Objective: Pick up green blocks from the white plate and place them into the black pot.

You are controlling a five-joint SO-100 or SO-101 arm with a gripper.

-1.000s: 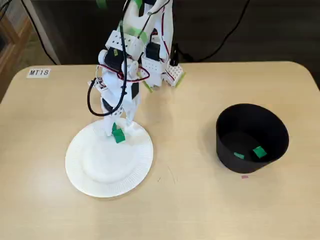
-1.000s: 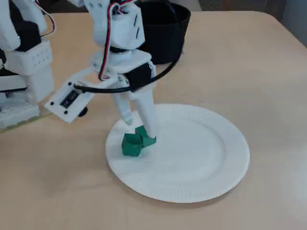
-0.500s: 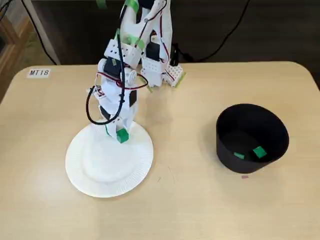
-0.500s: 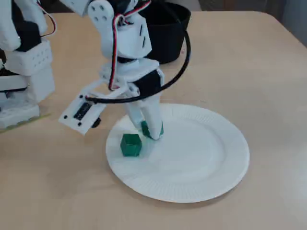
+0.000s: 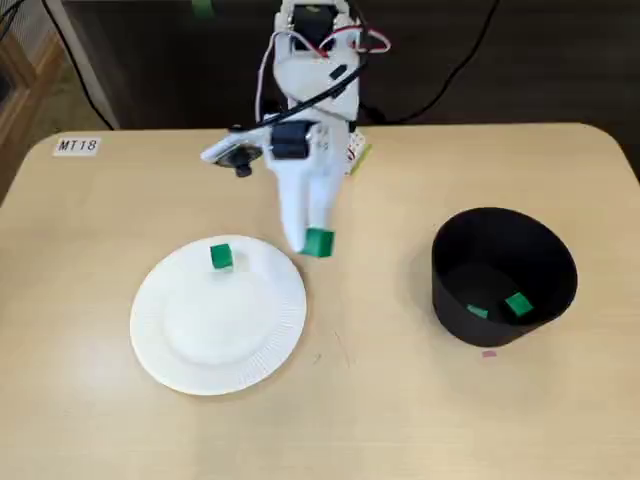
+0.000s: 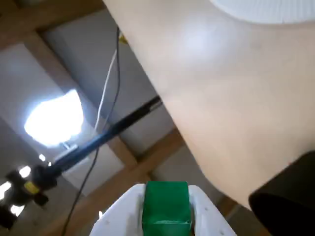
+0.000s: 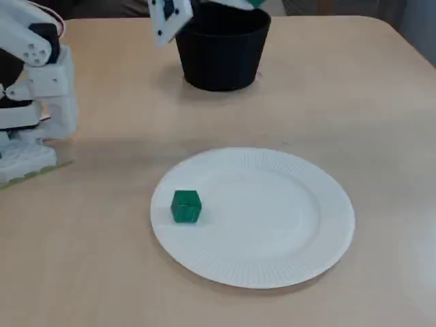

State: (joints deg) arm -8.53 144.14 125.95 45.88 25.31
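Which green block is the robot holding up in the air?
The block pinched in the gripper, up in the air between the white plate and black pot. Another block sits on the plate; two more lie inside the pot.

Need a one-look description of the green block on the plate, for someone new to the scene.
In a fixed view, find the white plate left of the black pot. The block lies alone near the plate's far rim. It is the only green block on white: a second block is clamped in the gripper, two more lie in the pot.
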